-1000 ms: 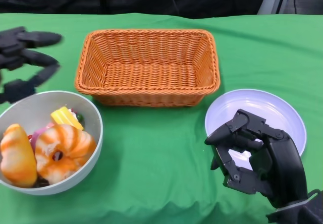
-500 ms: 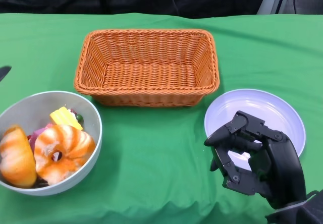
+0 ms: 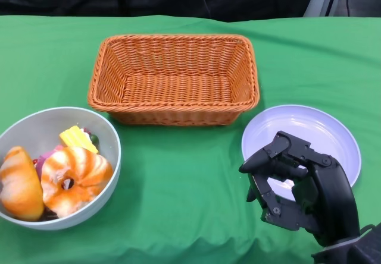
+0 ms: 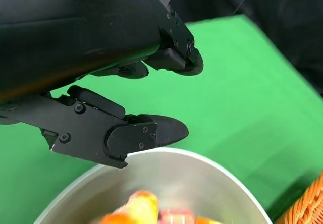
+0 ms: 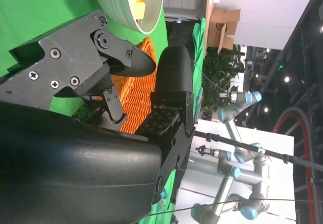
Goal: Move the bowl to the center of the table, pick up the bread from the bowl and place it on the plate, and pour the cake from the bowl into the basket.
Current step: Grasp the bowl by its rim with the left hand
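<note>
The grey bowl [image 3: 112, 148] stands at the table's near left. It holds a ring-shaped bread [image 3: 74, 178], a second bread roll [image 3: 19, 184], a yellow cake piece [image 3: 77, 138] and something pink. The white plate [image 3: 309, 127] lies at the right, bare. The wicker basket [image 3: 172, 116] stands empty at the middle back. My right hand [image 3: 303, 192] hovers over the plate's near edge, its fingers curled in on nothing. My left hand [image 4: 81, 42] is outside the head view. Its wrist view shows spread fingers just above the bowl's rim [image 4: 202, 168], holding nothing.
A green cloth covers the table, with bare cloth [image 3: 178, 187] between bowl and plate. The right wrist view shows the bowl [image 5: 116, 7] and the basket [image 5: 136, 98] beyond my right hand [image 5: 101, 133]. The far background is dark.
My left hand, seen a second ago at the far left beside the bowl, has left the head view. The bowl and my right hand have barely shifted.
</note>
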Controlling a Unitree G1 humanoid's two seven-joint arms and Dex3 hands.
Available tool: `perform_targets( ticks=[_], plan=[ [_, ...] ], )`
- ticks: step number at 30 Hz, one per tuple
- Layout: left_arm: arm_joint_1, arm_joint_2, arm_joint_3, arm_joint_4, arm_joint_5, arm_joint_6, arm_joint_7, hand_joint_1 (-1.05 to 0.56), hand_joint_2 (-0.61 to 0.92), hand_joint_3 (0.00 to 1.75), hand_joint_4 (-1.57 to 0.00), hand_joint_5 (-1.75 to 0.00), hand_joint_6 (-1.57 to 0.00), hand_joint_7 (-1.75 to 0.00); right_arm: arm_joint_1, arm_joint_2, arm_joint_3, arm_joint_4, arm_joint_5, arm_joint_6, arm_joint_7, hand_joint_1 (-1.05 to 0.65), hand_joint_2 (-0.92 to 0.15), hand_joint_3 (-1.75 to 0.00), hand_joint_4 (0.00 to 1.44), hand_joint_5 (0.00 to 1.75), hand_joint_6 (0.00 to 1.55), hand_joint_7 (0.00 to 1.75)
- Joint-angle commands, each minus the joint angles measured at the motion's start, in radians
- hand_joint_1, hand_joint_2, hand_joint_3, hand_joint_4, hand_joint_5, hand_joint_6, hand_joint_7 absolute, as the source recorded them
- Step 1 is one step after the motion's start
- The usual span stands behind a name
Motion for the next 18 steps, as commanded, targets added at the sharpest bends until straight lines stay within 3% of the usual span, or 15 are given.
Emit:
perform_targets(
  ticks=[1,10,14,18],
  plan=[
    [-0.037,0.027,-0.036,0.028,0.015,0.067,-0.040,-0.50,0.92,0.59,-0.22,-0.01,-0.31,0.00,-0.007,0.001,-0.006,0.008,0.010,-0.017,-0.003,-0.11,-0.56,-0.99,0.84,1.53,0.77,1.13],
    [-0.099,0.018,-0.081,0.147,0.013,0.161,-0.069,-0.52,0.92,0.59,-0.22,0.00,-0.23,0.00,-0.009,0.002,-0.007,0.012,0.011,-0.020,-0.001,-0.11,-0.56,-0.99,0.84,1.52,0.77,1.13],
    [-0.110,0.011,-0.067,0.193,-0.018,0.156,-0.077,-0.52,0.92,0.58,-0.22,0.00,-0.22,0.00,-0.007,0.000,-0.006,0.009,0.008,-0.018,-0.002,-0.11,-0.57,-0.98,0.83,1.52,0.77,1.13],
    [-0.114,-0.014,0.012,0.238,-0.106,0.149,-0.065,-0.52,0.92,0.51,-0.22,0.00,-0.19,0.00,-0.008,0.003,-0.005,0.009,-0.001,-0.020,-0.008,-0.11,-0.57,-0.97,0.84,1.52,0.77,1.13]
  ],
)
